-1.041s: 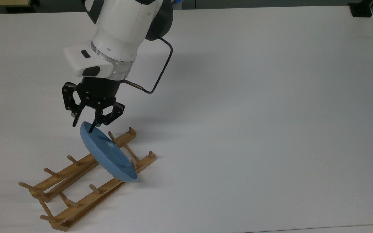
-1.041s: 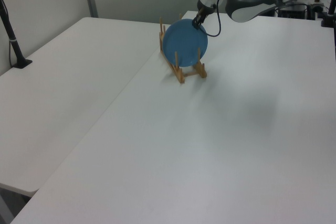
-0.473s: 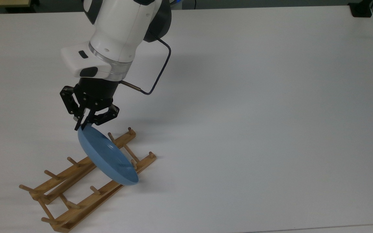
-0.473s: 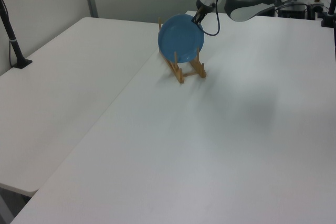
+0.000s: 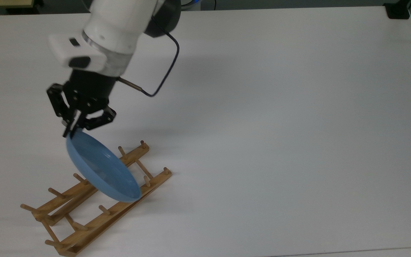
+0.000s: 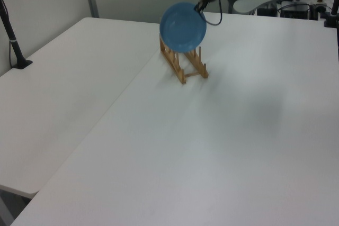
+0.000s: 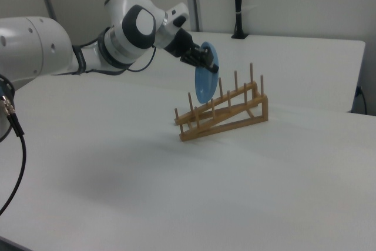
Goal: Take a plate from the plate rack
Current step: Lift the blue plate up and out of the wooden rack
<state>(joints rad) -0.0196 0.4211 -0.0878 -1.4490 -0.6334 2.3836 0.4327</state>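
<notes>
The blue plate (image 5: 102, 167) hangs tilted over the wooden plate rack (image 5: 84, 228), held by its upper rim. My gripper (image 5: 70, 132) is shut on that rim at the top view's upper left of the plate. In the left view the plate (image 6: 183, 26) faces the camera above the rack (image 6: 183, 68), with the gripper (image 6: 200, 8) at its upper right edge. In the right view the plate (image 7: 205, 80) is edge-on, its lower edge down among the upright pegs of the rack (image 7: 229, 116), and the gripper (image 7: 207, 60) pinches its top. I cannot tell whether the plate touches the rack.
The rack stands on a wide white table (image 5: 280, 142) near the top view's lower left. A black clamp base (image 5: 398, 10) sits at the far corner. In the left view a black post (image 6: 13, 41) stands on a neighbouring table.
The gripper, open around the plate's rim a second ago, has shut on it and risen toward the top view's left, raising the plate out of its slot.
</notes>
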